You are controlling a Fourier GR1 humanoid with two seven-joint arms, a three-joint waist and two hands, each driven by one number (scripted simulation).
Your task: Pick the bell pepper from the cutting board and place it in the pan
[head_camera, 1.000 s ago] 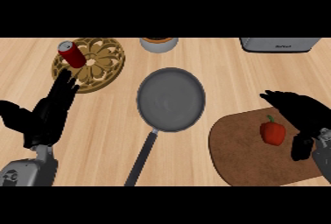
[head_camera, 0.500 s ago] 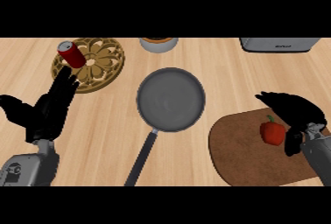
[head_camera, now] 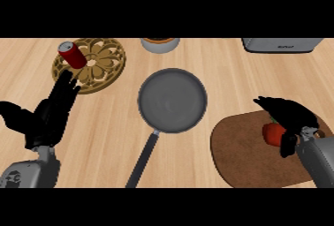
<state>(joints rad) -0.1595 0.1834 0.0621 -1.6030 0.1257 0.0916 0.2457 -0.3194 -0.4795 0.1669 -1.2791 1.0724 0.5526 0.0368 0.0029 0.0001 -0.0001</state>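
Here, a pale wood counter point(head_camera: 215, 66) is seen from above. A grey appliance point(head_camera: 282, 44) at the far edge bears writing too small to be read. A red can point(head_camera: 72, 54) stands on a gold trivet point(head_camera: 98, 66); a cup point(head_camera: 160, 44) is set beyond the pan point(head_camera: 172, 99). The pepper point(head_camera: 274, 133) lies on the board point(head_camera: 251, 154), with the right hand point(head_camera: 290, 117) still open over it. The left hand point(head_camera: 49, 117) is held open, fingers straight, near the trivet.
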